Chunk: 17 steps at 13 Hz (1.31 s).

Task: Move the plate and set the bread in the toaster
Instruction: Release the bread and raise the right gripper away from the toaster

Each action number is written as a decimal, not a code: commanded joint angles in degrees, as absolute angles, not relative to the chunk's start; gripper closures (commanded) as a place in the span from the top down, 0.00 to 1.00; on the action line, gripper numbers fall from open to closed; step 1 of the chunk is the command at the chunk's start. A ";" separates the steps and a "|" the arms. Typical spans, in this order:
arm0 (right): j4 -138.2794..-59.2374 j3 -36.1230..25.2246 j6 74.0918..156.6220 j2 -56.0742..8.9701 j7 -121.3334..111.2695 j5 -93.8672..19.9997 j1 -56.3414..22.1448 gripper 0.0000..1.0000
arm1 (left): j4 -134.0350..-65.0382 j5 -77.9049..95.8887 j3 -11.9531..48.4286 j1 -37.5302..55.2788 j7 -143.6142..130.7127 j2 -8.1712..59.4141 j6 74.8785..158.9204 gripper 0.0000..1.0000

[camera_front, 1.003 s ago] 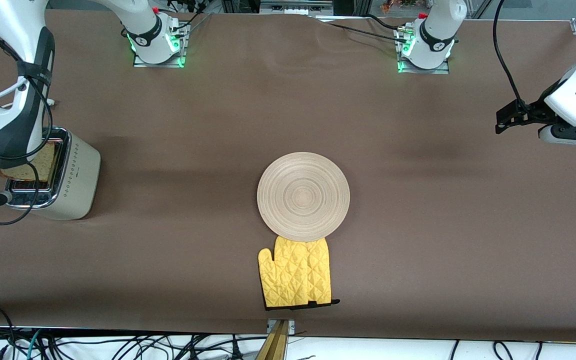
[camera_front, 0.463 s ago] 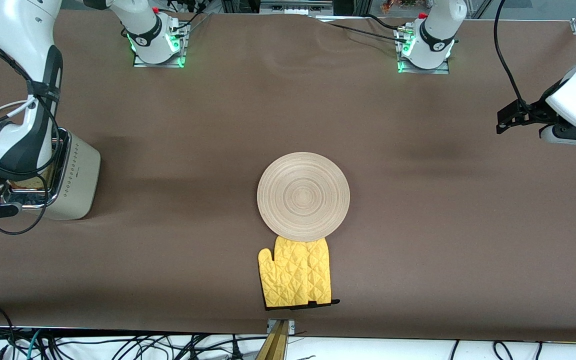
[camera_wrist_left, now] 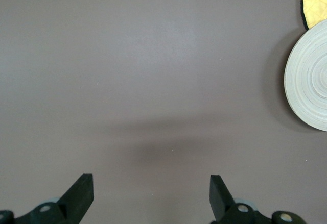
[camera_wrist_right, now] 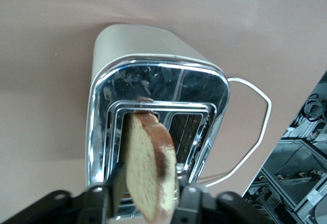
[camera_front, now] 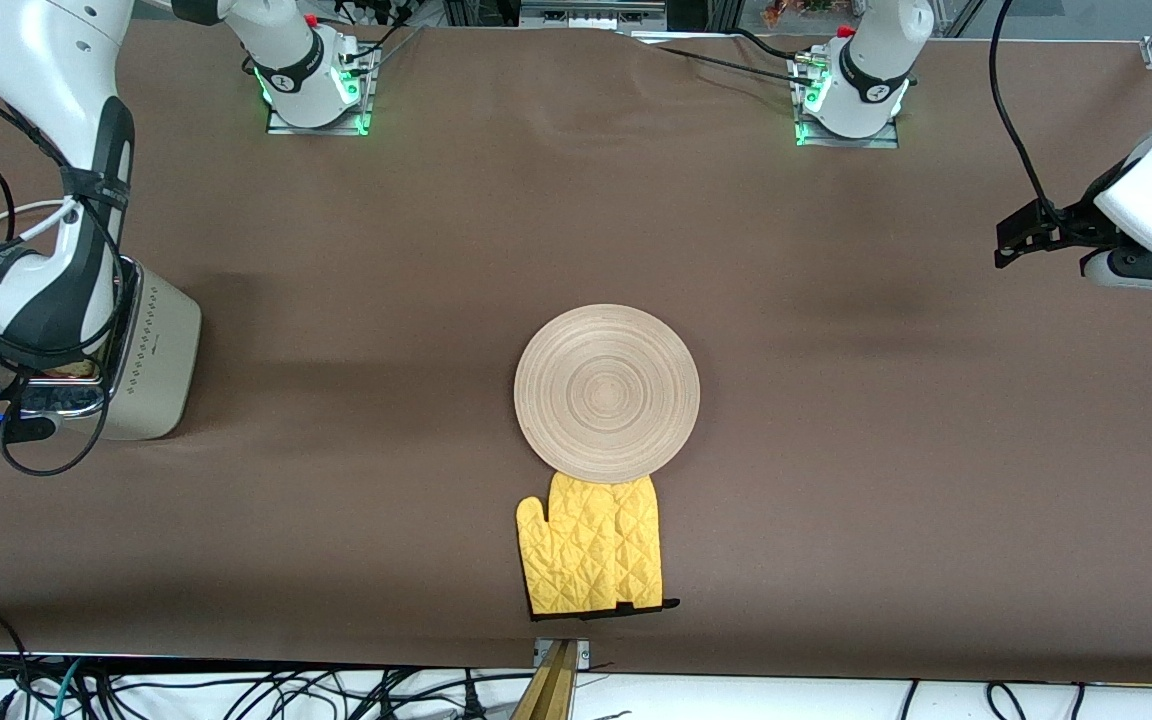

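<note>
- My right gripper sits over the toaster at the right arm's end of the tabletop, its fingers on either side of the bread, which stands on edge in one slot.
- I cannot tell whether they are clamping it.
- My left gripper waits with fingers apart over bare tabletop at its own end.
- The plate lies mid-tabletop, overlapping the yellow mitt.
</note>
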<state>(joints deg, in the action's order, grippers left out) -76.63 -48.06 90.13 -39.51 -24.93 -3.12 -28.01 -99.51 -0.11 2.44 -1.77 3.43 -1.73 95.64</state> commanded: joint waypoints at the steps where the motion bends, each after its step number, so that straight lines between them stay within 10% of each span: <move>1: -75.24 -48.69 85.53 -35.95 -24.87 -3.87 -28.12 1.00 | -98.26 -0.09 2.81 -2.20 2.99 -1.58 94.40 1.00; 13: -72.95 -47.73 83.84 -31.82 -23.91 -14.06 -34.54 1.00 | -98.26 -0.09 2.73 -2.20 2.99 -1.49 94.40 1.00; 17: -76.36 -24.24 90.06 -20.94 -20.41 -8.83 -19.73 1.00 | -98.26 -0.09 2.81 -2.20 2.99 -1.49 94.48 1.00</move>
<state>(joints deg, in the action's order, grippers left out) -73.10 -36.07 86.61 -27.99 -23.05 -12.24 -28.27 -99.48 -0.11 2.43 -1.77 3.43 -1.73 95.60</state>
